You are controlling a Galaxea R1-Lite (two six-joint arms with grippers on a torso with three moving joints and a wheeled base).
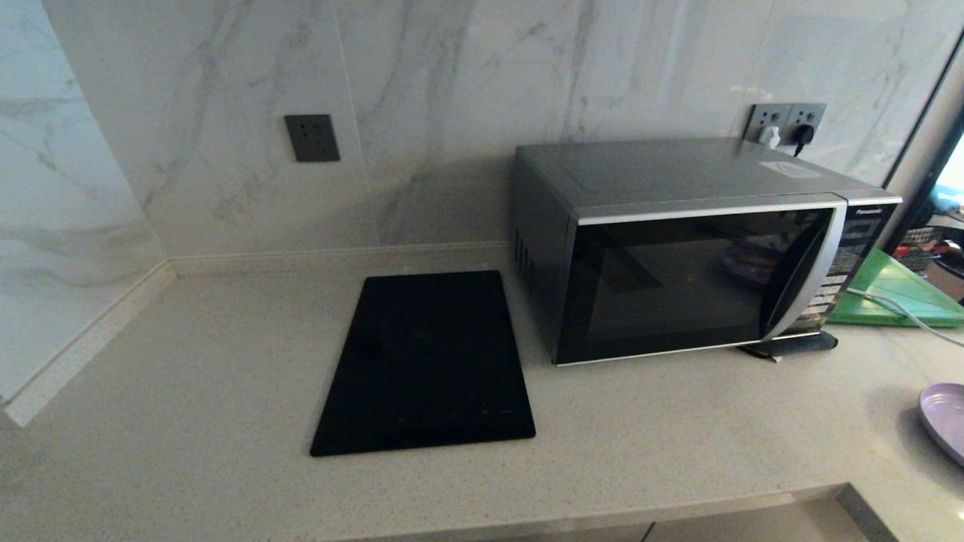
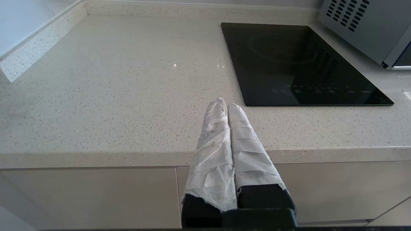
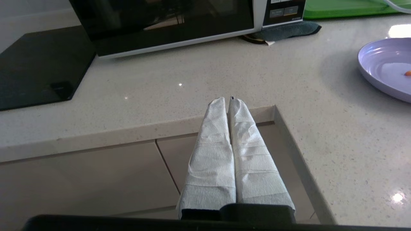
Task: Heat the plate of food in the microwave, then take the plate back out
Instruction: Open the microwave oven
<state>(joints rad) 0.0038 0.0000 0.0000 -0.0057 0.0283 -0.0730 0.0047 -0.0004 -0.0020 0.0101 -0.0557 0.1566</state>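
The silver-grey microwave [image 1: 678,248] stands on the counter with its dark glass door closed; its lower front edge [image 3: 167,29] also shows in the right wrist view. The lavender plate of food [image 1: 945,418] lies on the counter at the right edge, and one small orange piece shows on the plate [image 3: 385,67]. My right gripper [image 3: 227,100] hangs shut and empty over the counter's front edge, well short of the plate. My left gripper [image 2: 225,103] is shut and empty too, at the counter's front edge near the cooktop. Neither arm shows in the head view.
A flat black glass cooktop [image 1: 429,361] lies left of the microwave. A green board [image 1: 896,290] with a white cable lies behind the microwave's right side. A dark cloth [image 3: 285,30] sits under the microwave's front corner. The counter steps back in a notch [image 3: 279,115] by the right gripper.
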